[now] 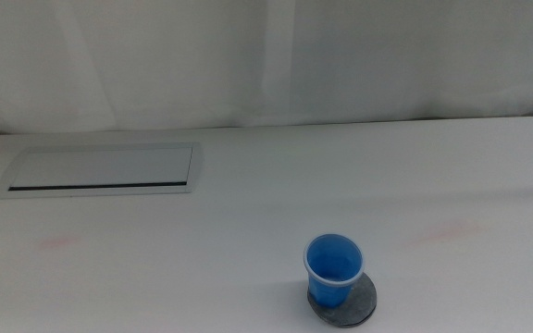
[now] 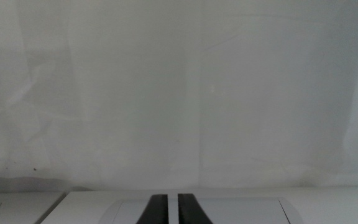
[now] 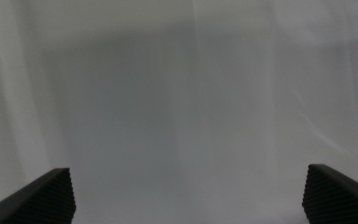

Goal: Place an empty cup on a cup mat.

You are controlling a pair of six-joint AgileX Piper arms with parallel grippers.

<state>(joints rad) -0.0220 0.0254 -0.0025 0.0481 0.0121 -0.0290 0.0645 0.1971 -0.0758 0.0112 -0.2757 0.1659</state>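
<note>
Blue plastic cup (image 1: 333,268) upright on round grey cup mat (image 1: 360,302), lower centre-right of middle view. We judge cup light, thin-walled, easily crushed; grip mid-wall gently. Left gripper (image 2: 173,210) clenched, nearly closed, empty; right gripper (image 3: 188,193) spread wide, empty.

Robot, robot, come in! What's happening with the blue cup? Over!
Left hand nearly shut, right hand wide open, both away. Cup upright on cup mat. Nothing in the way.
</note>
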